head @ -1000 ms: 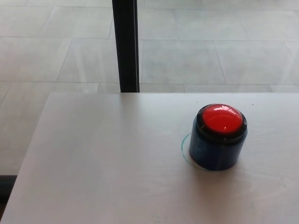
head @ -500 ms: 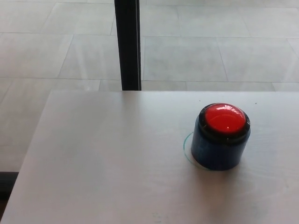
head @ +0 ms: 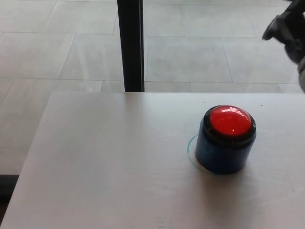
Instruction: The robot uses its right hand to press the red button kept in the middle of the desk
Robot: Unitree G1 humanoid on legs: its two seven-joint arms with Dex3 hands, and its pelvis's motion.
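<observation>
Rigid red button, likely springy: press dome top centre. Right robot hand high, well apart; finger state unclear.

Red button on desk

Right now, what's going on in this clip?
Nothing is being handled yet. A red button on a dark blue cylindrical base sits on a pale desk, over a thin circle drawn on the surface. The robot's right hand shows only partly at the top right corner, blurred, well clear of the button. The left hand is out of view.
</observation>
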